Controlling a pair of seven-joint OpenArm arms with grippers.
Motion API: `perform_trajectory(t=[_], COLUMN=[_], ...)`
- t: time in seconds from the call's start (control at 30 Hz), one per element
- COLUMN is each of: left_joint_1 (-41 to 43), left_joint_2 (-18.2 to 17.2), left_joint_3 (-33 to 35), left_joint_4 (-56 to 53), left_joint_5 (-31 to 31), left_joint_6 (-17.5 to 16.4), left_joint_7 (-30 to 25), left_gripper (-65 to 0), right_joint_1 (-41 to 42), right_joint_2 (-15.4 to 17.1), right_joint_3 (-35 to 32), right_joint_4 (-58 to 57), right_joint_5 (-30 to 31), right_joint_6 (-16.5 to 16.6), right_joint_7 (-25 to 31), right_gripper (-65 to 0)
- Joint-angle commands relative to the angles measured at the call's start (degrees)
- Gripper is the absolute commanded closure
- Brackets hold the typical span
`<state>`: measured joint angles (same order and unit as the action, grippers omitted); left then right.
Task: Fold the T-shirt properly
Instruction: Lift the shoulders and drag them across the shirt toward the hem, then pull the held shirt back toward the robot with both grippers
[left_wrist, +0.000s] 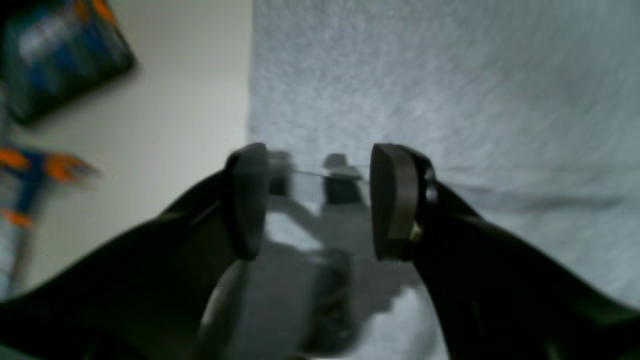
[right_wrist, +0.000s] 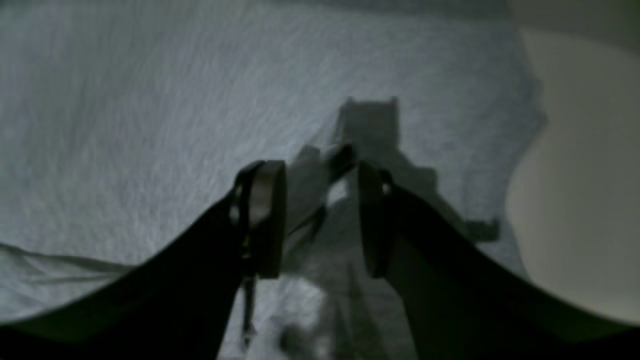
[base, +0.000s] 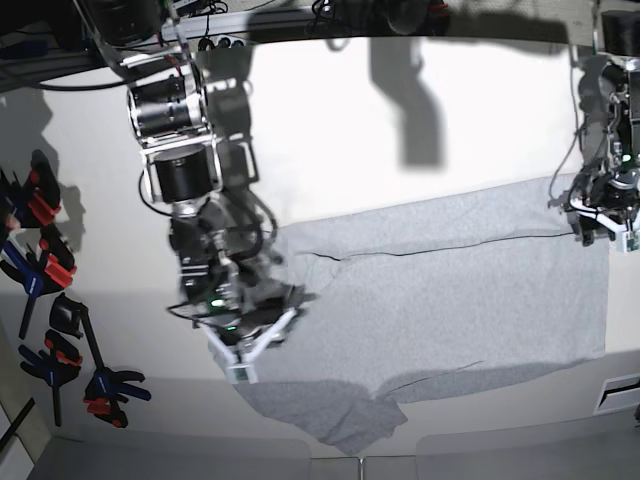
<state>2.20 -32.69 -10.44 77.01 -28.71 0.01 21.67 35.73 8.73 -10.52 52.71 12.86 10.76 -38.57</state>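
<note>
The light grey T-shirt (base: 450, 300) lies flat on the white table (base: 400, 150), plain side up; no lettering or tag shows. My left gripper (base: 600, 228) hovers over the shirt's right back corner. In the left wrist view it (left_wrist: 320, 200) is open and empty, just above the cloth (left_wrist: 450, 100) beside its straight edge. My right gripper (base: 255, 345) is over the shirt's left edge. In the right wrist view it (right_wrist: 320, 220) is open and empty above the cloth (right_wrist: 150, 125), casting a shadow on it.
Several blue, black and orange clamps (base: 40, 260) lie along the table's left side, and others show blurred in the left wrist view (left_wrist: 55, 55). Bare table (right_wrist: 575, 175) shows beside the shirt's edge. A shirt corner (base: 360, 425) bunches toward the front edge.
</note>
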Motion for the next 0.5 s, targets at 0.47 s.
perform_trajectory(t=[0.47], left_joint_1=[-0.4], left_joint_2=[4.5], left_joint_3=[-5.2], left_joint_4=[-0.8], left_joint_5=[0.8], left_joint_6=[-6.3], left_joint_7=[7.0], left_gripper=[-29.6], right_joint_1=[-9.4], right_joint_2=[0.5], right_joint_3=[15.0], right_joint_4=[1.0], right_joint_5=[-9.9], right_joint_6=[4.8], right_joint_7=[1.7], right_gripper=[-22.3])
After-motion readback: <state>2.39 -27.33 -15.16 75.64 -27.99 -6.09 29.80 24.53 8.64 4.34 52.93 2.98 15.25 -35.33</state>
